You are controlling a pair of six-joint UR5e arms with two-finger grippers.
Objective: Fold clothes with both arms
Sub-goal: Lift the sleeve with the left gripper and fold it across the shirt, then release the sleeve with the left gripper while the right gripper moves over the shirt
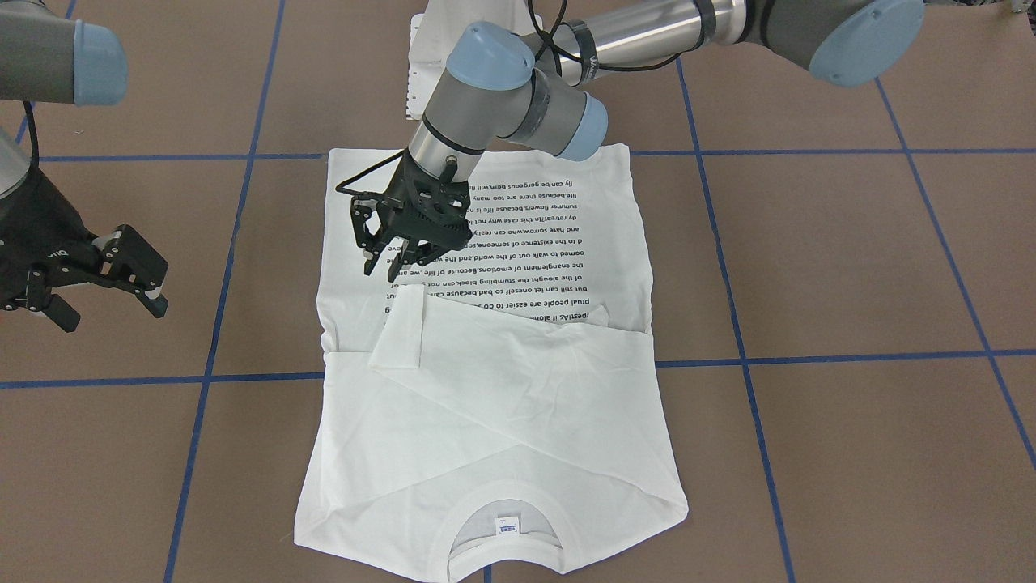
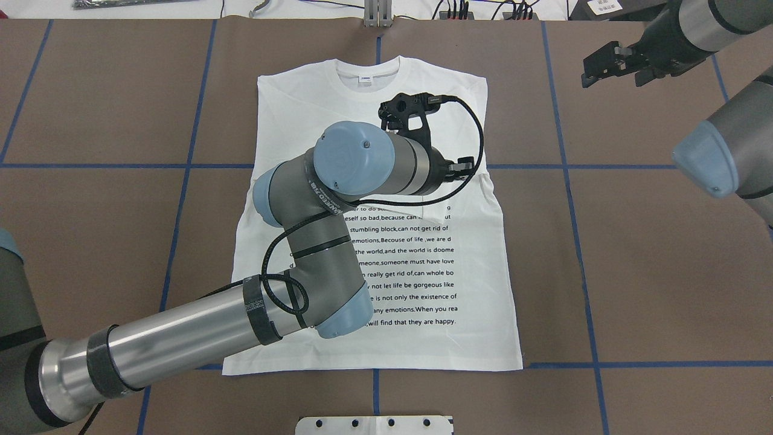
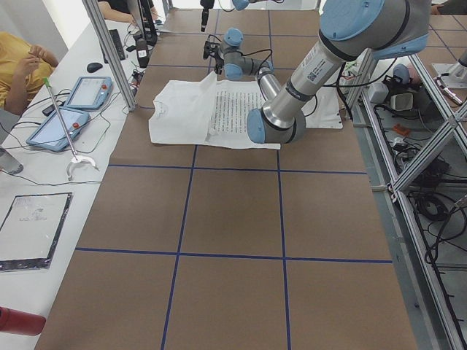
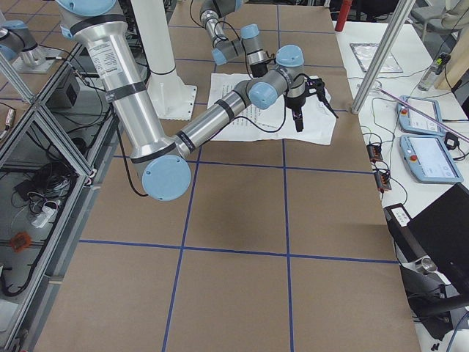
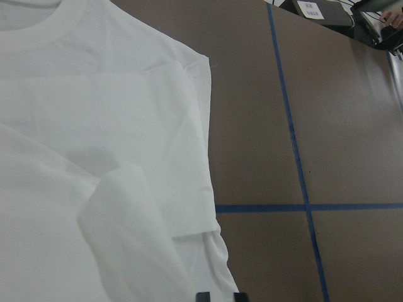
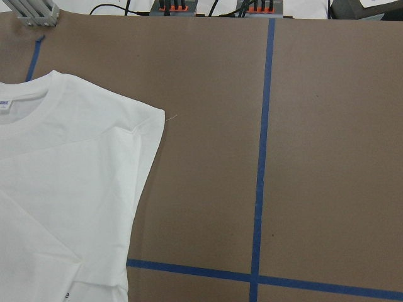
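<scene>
T-shirt (image 2: 483, 272) reads "will find that they are happy."

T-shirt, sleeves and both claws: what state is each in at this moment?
T-shirt: spread flat, text side up, body not yet folded.
Sleeves: both folded in, crossing over the chest.
Left claw: open, empty, over one of the T-shirt's folded-in sleeves.
Right claw: open, empty, off to the side of the T-shirt.

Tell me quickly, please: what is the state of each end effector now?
Left end effector: open, holding nothing, above the T-shirt.
Right end effector: open, holding nothing.
</scene>
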